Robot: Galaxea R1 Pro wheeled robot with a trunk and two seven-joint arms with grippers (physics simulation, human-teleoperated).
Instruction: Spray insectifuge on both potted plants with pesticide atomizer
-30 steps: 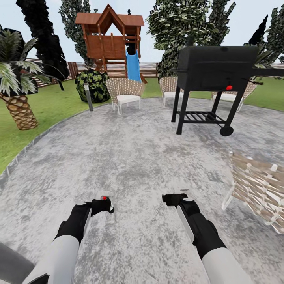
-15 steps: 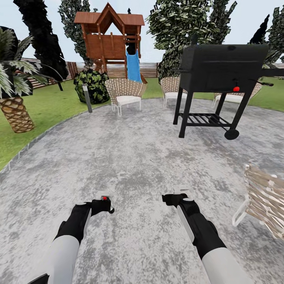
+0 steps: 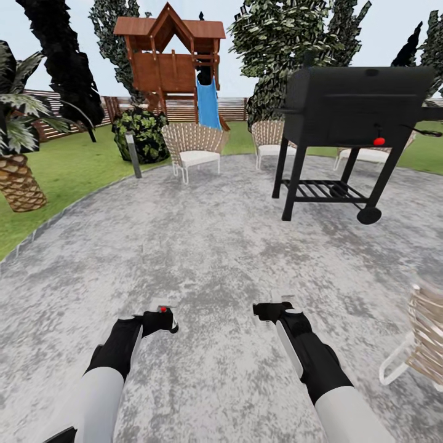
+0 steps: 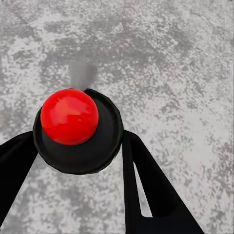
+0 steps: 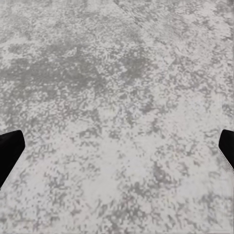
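Two tools ride low over the paved patio point(image 3: 209, 246): the left tool point(image 3: 161, 319) is clamped on the pesticide atomizer point(image 4: 69, 116), the right tool point(image 3: 271, 307) spread wide, empty. Ahead stand grill point(image 3: 360, 107) and chairs point(image 3: 195, 144). Judged in transit; next, find the potted plants.

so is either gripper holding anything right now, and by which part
The left gripper holds the pesticide atomizer, fingers either side of its dark round body, below the red spot. The right gripper is open, holding nothing.
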